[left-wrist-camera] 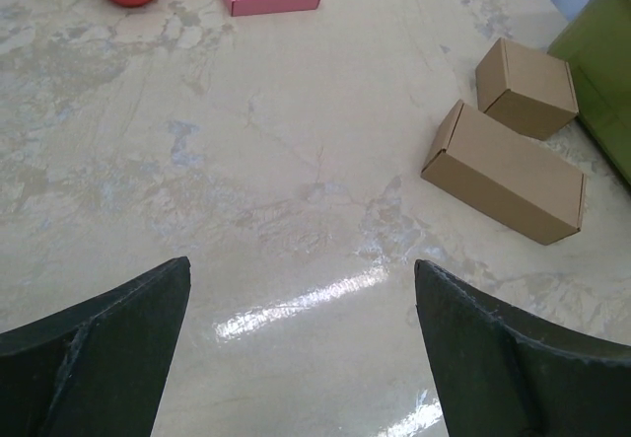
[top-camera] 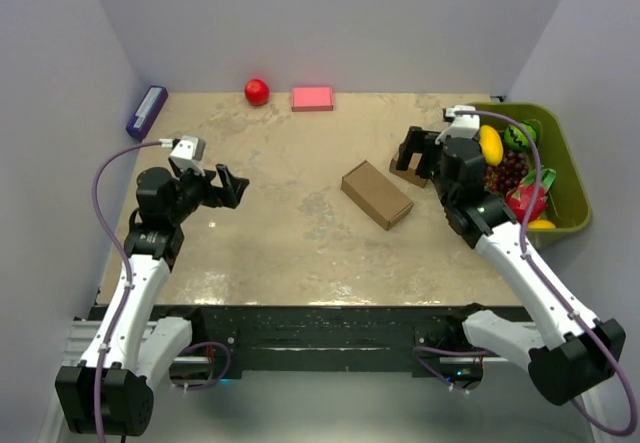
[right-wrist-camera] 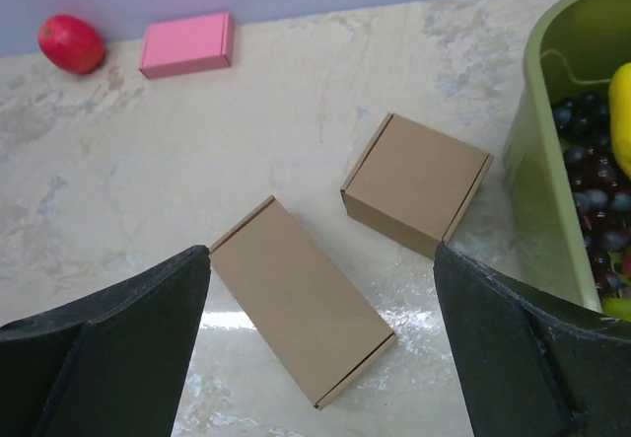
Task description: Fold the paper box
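Your paper box (top-camera: 377, 195) lies shut as a low oblong box on the counter (top-camera: 280, 253), right of centre and set on a diagonal, one short end toward the far edge and the other toward the near right corner. Nothing grips it.

Your left gripper (top-camera: 235, 185) hangs near the left edge, about midway between near and far. Its jaws are spread wide. The left wrist view shows the gripper (left-wrist-camera: 301, 269) with only bare, glossy counter between its dark fingers (left-wrist-camera: 108, 348). It holds nothing and touches nothing.

Your right gripper (top-camera: 420, 153) sits toward the right edge, above the smaller cardboard box (top-camera: 408, 173), which it partly hides from overhead. The jaws are likewise wide apart and empty. In the right wrist view the gripper (right-wrist-camera: 321, 252) frames both cartons from above. The paper box (right-wrist-camera: 301, 314) is nearer the camera. The smaller cardboard box (right-wrist-camera: 417, 182) is just beside it toward the far right, with a narrow strip of counter showing between them. Neither finger meets cardboard.

The smaller box lies close to the green bin (top-camera: 572, 178) of fruit at the right edge. A red ball (top-camera: 257, 91) and a pink box (top-camera: 312, 98) rest along the far edge. A purple block (top-camera: 147, 111) lies in the far left corner.
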You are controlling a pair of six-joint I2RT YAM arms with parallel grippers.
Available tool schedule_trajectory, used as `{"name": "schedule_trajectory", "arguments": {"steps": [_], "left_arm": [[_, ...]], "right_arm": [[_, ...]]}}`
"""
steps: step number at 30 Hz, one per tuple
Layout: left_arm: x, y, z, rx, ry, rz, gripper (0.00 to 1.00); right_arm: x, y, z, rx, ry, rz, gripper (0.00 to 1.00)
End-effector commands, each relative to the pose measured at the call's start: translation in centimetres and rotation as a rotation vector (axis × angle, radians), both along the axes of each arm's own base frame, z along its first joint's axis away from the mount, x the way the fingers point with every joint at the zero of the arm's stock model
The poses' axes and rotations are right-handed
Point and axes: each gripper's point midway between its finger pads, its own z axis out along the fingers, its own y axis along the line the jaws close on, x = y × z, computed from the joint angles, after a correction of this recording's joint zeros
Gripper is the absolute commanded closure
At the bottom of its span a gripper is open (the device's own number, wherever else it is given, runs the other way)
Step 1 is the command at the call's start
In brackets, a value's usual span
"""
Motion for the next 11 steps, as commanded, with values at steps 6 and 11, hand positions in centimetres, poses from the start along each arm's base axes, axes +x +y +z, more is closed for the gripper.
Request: {"name": "schedule_trajectory", "arguments": {"steps": [6, 11], "left_arm": [[0.1, 0.2, 2.0, 0.017, -0.092, -0.008, 0.00], [0.2, 0.5, 2.3, 0.016, -0.099, 0.015, 0.00]], "right_arm": [[-2.2, -1.8, 2.0, 0.014, -0.073, -0.030, 0.01], [-2.5, -2.1, 1.9, 0.006, -0.074, -0.038, 0.01]]}}
